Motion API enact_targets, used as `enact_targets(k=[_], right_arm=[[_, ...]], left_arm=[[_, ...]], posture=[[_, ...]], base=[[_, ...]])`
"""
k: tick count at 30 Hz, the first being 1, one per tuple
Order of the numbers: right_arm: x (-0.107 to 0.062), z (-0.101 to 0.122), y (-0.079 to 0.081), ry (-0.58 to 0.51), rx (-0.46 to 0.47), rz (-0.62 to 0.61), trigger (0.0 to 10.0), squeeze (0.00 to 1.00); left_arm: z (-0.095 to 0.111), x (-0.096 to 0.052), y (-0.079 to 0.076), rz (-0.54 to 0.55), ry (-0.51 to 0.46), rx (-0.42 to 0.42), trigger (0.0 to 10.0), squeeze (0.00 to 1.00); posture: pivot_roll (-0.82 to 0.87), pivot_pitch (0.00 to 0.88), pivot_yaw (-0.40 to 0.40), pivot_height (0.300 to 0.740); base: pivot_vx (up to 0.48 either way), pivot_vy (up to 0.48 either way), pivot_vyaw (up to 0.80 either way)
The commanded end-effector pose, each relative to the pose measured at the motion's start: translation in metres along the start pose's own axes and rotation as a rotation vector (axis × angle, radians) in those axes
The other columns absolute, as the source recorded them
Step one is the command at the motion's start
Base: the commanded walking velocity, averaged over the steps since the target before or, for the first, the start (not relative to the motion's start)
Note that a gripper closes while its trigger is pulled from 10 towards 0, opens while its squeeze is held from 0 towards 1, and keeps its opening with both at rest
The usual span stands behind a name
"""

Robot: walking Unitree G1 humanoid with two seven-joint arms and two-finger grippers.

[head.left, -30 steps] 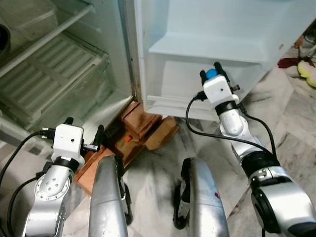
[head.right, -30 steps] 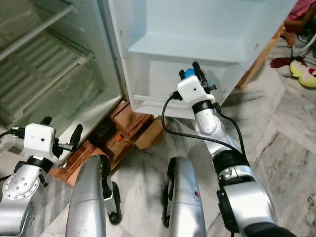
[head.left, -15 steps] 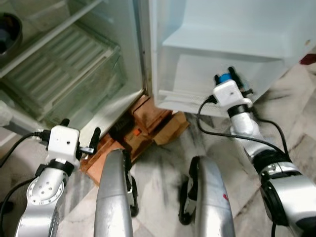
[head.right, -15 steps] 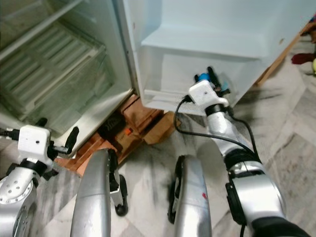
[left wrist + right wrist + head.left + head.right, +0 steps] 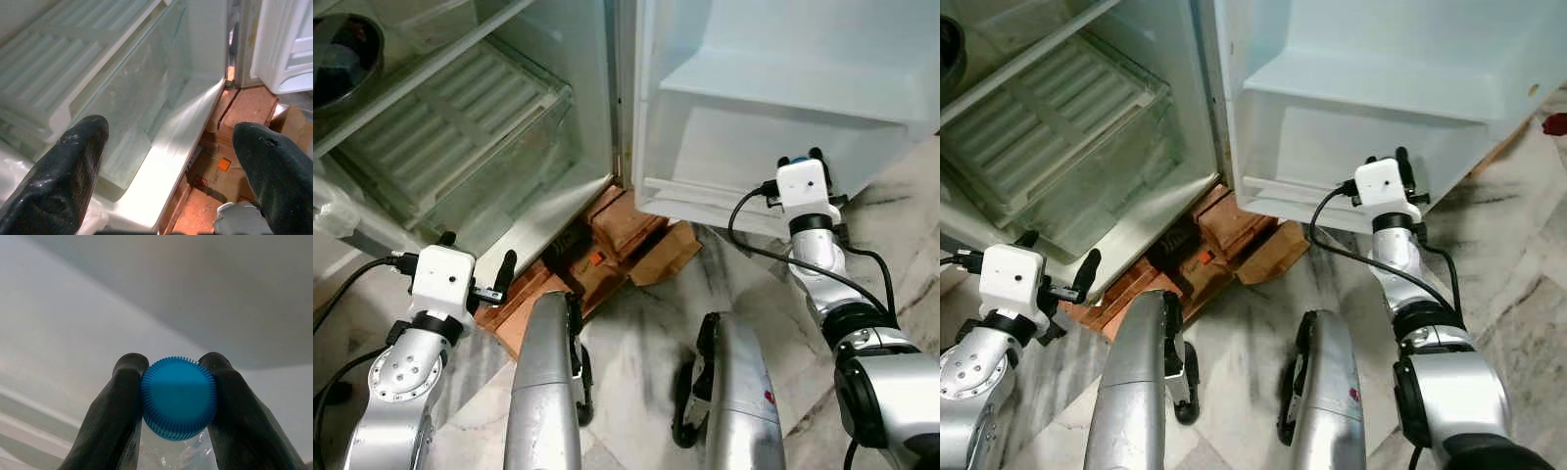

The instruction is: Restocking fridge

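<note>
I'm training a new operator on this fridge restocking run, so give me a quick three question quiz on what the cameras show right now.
1. True or false: the right gripper is shut on a bottle with a blue cap.
2. Multiple choice: what lies under the open fridge? A) a red rug B) reddish bricks C) a metal tray
3. Fill in: the left gripper is ____, its fingers wide apart, pointed at the clear drawer.

Key:
1. True; the cap sits pinched between both black fingers, in front of the door shelf.
2. B.
3. Open, holding nothing.
</note>
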State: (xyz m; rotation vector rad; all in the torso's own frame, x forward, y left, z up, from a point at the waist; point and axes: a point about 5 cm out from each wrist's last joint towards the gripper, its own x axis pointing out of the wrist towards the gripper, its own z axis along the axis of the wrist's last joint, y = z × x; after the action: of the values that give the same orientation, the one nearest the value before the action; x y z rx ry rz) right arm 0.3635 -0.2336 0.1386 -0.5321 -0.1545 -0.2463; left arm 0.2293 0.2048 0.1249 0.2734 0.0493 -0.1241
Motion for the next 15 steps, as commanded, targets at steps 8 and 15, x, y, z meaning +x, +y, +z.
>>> enact_targets(k=[8, 15], right_arm=[[0.001, -0.026, -0.032, 0.256, 0.037, -0.212, 10.0, 0.00], [0.007, -0.027, -0.051, 0.323, -0.013, -0.302, 10.0, 0.00]], left_arm=[[-0.006, -0.003, -0.001, 0.009, 0.026, 0.000, 10.0, 0.00], [-0.006, -0.001, -0.002, 0.010, 0.023, -0.005, 10.0, 0.00]], posture=[[0.18, 0.315, 0.005, 0.574], [0.16, 0.310, 0.000, 0.574]], base=[[0.000, 0.000, 0.00], [0.000, 0.000, 0.00]])
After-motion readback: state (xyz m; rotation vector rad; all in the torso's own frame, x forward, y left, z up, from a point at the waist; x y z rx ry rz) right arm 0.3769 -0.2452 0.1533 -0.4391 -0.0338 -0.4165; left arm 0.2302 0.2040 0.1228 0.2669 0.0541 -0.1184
